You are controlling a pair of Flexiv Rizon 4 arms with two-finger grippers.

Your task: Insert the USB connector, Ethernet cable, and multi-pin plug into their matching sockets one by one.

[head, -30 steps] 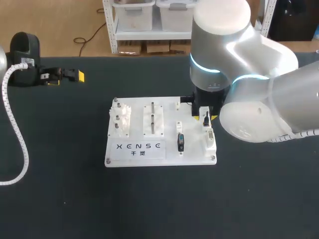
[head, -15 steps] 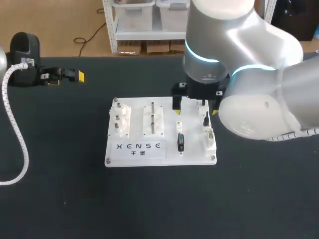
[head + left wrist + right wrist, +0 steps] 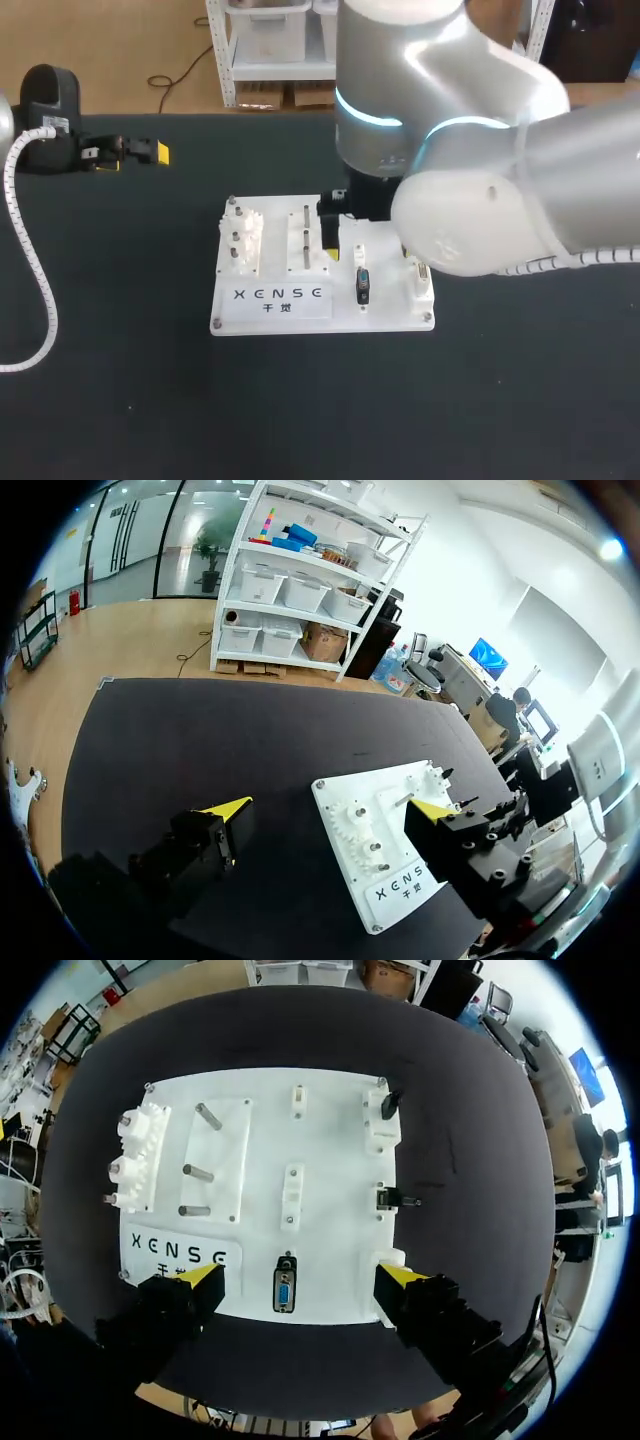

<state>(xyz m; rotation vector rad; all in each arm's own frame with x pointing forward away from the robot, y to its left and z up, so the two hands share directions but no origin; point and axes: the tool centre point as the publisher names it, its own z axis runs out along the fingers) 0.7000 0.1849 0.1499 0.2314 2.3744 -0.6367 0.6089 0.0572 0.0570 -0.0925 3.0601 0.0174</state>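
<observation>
The right gripper hangs over the white board with its fingers wide open and empty, and the blue multi-pin plug sits on the board between them. I think it should drop straight down and squeeze the plug's two sides evenly. The metal posts stand near, so sideways room is small. The left gripper, open and empty too, is well apart from the board.

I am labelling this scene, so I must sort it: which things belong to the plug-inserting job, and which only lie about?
Job:
white board
blue-faced multi-pin plug
corner black connector
edge black connector
right tool, open above the board

Lying about:
white gear block
metal pegs
left tool, open, apart from the board
</observation>
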